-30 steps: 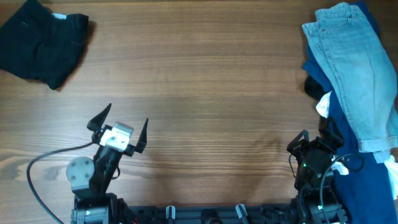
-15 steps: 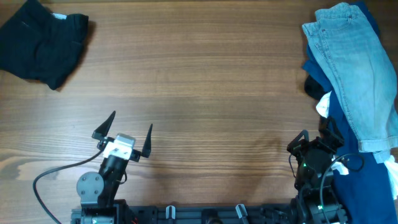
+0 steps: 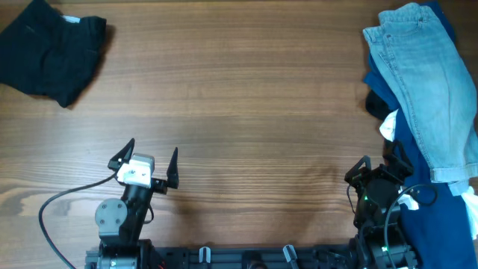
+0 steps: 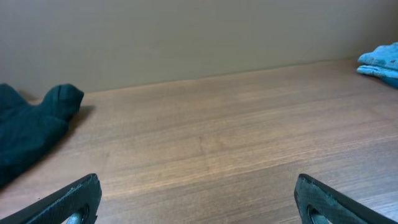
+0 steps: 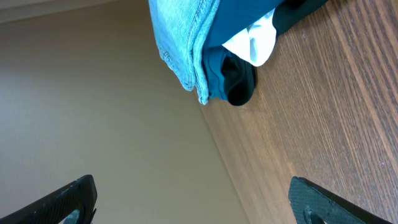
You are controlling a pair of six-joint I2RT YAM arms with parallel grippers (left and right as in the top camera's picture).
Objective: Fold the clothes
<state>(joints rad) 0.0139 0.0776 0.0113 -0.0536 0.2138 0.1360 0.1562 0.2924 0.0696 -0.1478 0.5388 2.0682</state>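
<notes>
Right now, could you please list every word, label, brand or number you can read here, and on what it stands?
No text can be read in any view.
The small white label on the black garment is too small to read.
The jeans and the table show no print.

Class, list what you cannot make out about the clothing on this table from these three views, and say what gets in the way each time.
Black garment: overhead, the frame's left and top edges cut it off; it is bunched, so its type is unclear.
Dark blue fabric: overhead, mostly under the jeans and cut by the right edge; number of pieces unknown.
White piece: overhead and right wrist, small and half tucked in; unidentifiable.
</notes>
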